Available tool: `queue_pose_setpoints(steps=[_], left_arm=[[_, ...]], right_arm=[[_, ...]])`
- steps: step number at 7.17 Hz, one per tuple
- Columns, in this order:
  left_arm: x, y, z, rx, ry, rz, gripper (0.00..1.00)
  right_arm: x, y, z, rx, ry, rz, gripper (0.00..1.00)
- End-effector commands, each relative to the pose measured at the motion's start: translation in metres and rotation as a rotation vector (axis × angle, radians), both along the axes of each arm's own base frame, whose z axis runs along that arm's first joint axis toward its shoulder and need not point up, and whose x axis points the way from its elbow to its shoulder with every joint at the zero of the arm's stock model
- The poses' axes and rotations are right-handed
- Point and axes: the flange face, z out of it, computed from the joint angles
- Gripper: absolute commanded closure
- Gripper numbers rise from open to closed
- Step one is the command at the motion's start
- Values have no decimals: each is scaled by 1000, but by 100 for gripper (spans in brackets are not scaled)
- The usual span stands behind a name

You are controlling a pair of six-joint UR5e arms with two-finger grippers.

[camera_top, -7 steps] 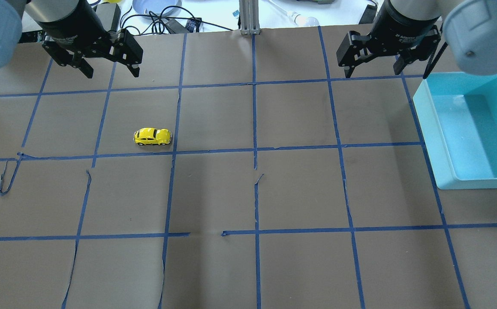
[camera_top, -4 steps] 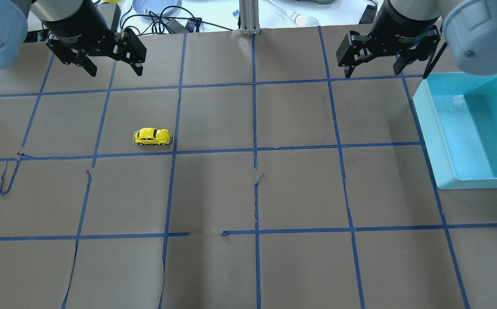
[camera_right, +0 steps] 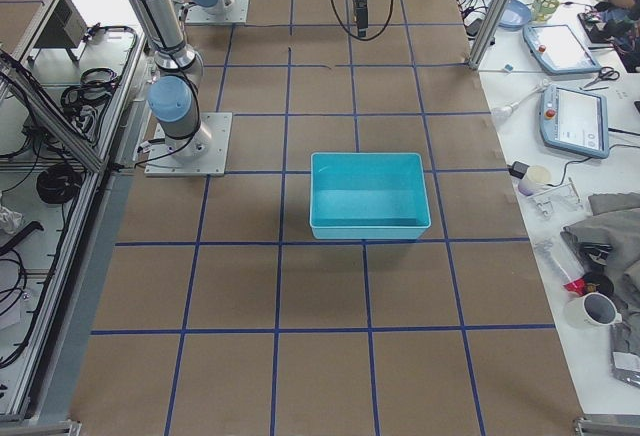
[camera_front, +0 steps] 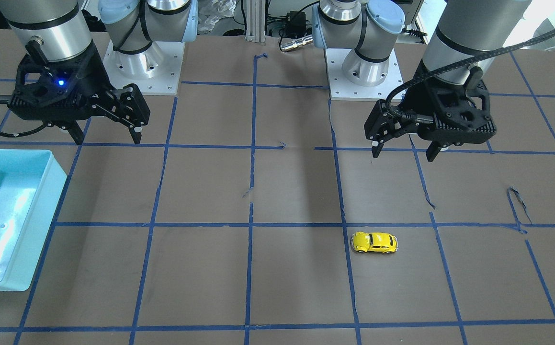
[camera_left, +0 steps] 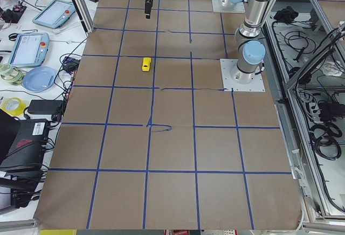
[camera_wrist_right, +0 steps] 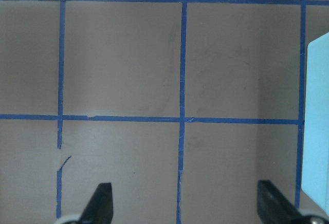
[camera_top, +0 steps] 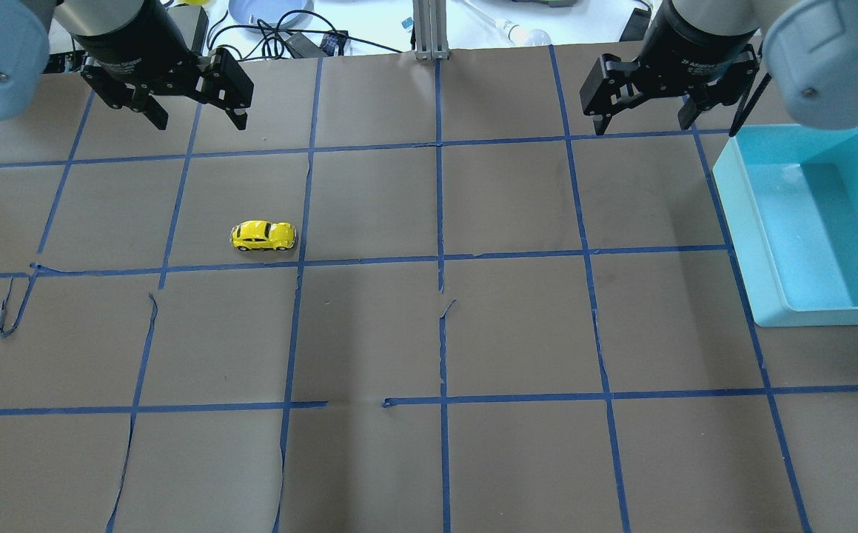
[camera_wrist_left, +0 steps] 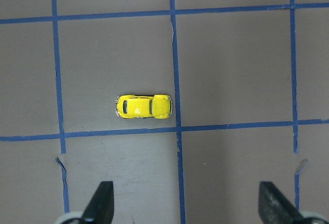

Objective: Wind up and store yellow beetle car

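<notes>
The yellow beetle car [camera_top: 263, 236] sits on its wheels on the brown table, just above a blue tape line, in the left half of the overhead view. It also shows in the front view [camera_front: 374, 243], the left side view [camera_left: 146, 64] and the left wrist view [camera_wrist_left: 143, 106]. My left gripper [camera_top: 199, 122] is open and empty, hanging in the air at the table's far side beyond the car; it shows in the front view [camera_front: 404, 152] too. My right gripper [camera_top: 645, 123] is open and empty at the far right, beside the bin; it also shows in the front view [camera_front: 106, 139].
A light blue open bin [camera_top: 751, 244] stands at the table's right edge, also visible in the front view [camera_front: 28, 239] and the right side view [camera_right: 366, 231]; it holds nothing. Blue tape lines grid the table. Cables and tablets lie beyond the far edge.
My left gripper has moved a little to the right and away from the camera. The car and my right gripper have not moved.
</notes>
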Motion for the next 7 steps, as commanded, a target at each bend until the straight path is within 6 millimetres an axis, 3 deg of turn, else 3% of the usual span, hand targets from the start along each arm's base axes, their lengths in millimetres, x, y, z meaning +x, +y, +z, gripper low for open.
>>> queue_pose_setpoints(steps=[1, 7], left_arm=[[0, 1, 1, -3, 0, -2, 0], [-1, -9, -8, -6, -10, -79, 0]], right_arm=[[0, -1, -1, 2, 4, 0, 0], [-1, 0, 1, -1, 6, 0, 0]])
